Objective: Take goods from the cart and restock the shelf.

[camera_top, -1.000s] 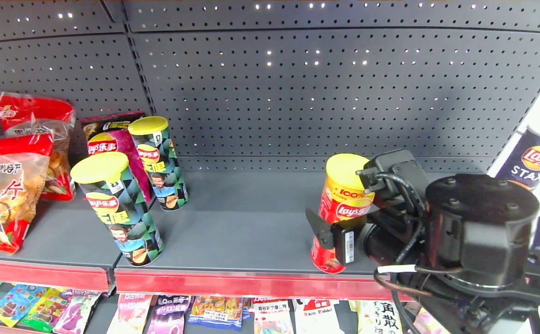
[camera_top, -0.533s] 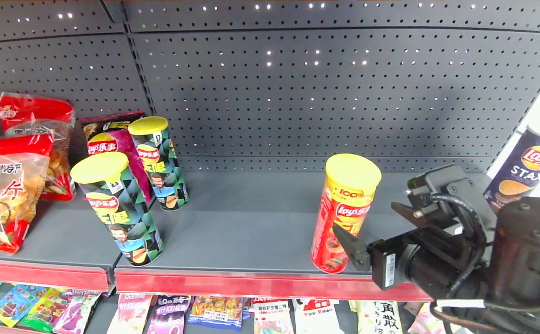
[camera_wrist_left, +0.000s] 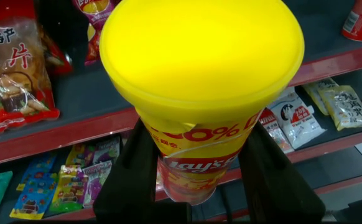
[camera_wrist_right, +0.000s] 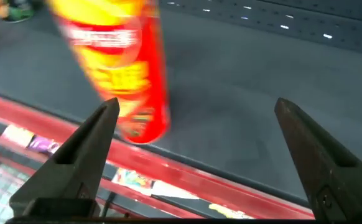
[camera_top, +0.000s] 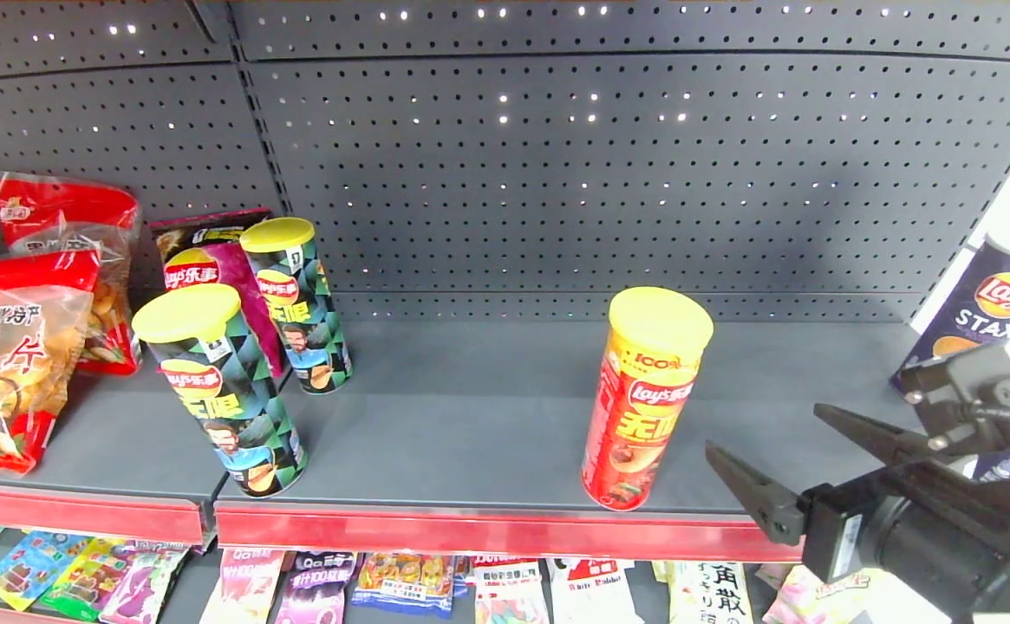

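Note:
A red chip can (camera_top: 643, 407) with a yellow lid stands upright on the grey shelf (camera_top: 470, 416), close to its red front edge. My right gripper (camera_top: 769, 438) hangs open to the right of that can, off the shelf's front edge and apart from it. In the right wrist view the right gripper (camera_wrist_right: 196, 112) has its fingers spread wide, with the red can (camera_wrist_right: 125, 68) beyond them and nothing between them. My left gripper (camera_wrist_left: 206, 180) is shut on a second red can with a yellow lid (camera_wrist_left: 199, 81), held in front of the shelving.
Two green-black cans (camera_top: 218, 399) (camera_top: 296, 303), a purple bag (camera_top: 210, 260) and red snack bags (camera_top: 19, 347) fill the shelf's left side. A dark blue can (camera_top: 981, 303) stands at the far right. Snack packets (camera_top: 400, 581) line the lower shelf. Bare shelf lies between the can groups.
My right gripper has drawn back from the red can to the right and down, off the shelf. The can stays upright where it was set.

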You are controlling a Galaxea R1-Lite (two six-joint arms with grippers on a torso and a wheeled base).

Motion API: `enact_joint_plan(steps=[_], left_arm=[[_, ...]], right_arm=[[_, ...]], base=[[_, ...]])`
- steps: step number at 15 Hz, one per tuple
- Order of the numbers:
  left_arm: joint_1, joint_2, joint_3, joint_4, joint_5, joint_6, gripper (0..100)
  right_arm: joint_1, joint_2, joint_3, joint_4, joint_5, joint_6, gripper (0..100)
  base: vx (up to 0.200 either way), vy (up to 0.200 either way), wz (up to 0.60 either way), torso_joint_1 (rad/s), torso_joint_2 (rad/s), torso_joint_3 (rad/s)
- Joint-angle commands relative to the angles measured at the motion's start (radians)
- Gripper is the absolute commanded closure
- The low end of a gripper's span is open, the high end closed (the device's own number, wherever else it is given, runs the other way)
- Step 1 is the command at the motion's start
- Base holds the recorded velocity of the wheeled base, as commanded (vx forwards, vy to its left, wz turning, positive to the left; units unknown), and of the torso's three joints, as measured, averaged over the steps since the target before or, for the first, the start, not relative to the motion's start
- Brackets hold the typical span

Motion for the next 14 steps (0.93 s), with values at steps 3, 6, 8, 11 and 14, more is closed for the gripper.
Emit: enact_joint_plan(steps=[3, 6, 8, 11, 14], left_arm=[[-0.001, 0.008, 0.003, -0.002, -0.017, -0.001, 100], [-0.001, 0.015, 0.006, -0.002, -0.063, -0.001, 100], [-0.001, 0.034, 0.009, -0.002, -0.102, -0.001, 100], [-0.001, 0.043, 0.008, -0.004, -0.131, -0.002, 100], [-0.001, 0.069, 0.005, -0.056, -0.132, -0.008, 100]], right_arm=[[-0.172, -0.162, 0.089, 0.001, 0.121, -0.011, 0], [-0.350, -0.360, 0.207, 0.009, 0.298, -0.133, 0], [-0.427, -0.448, 0.240, 0.044, 0.341, -0.152, 0], [-0.479, -0.583, 0.241, 0.199, 0.339, -0.150, 0], [-0.499, -0.782, 0.198, 0.480, 0.338, -0.150, 0]], base=[[0.000, 0.000, 0.00, 0.000, 0.00, 0.000], [0.000, 0.000, 0.00, 0.000, 0.00, 0.000], [0.000, 0.000, 0.00, 0.000, 0.00, 0.000], [0.000, 0.000, 0.00, 0.000, 0.00, 0.000], [0.000, 0.000, 0.00, 0.000, 0.00, 0.000]])
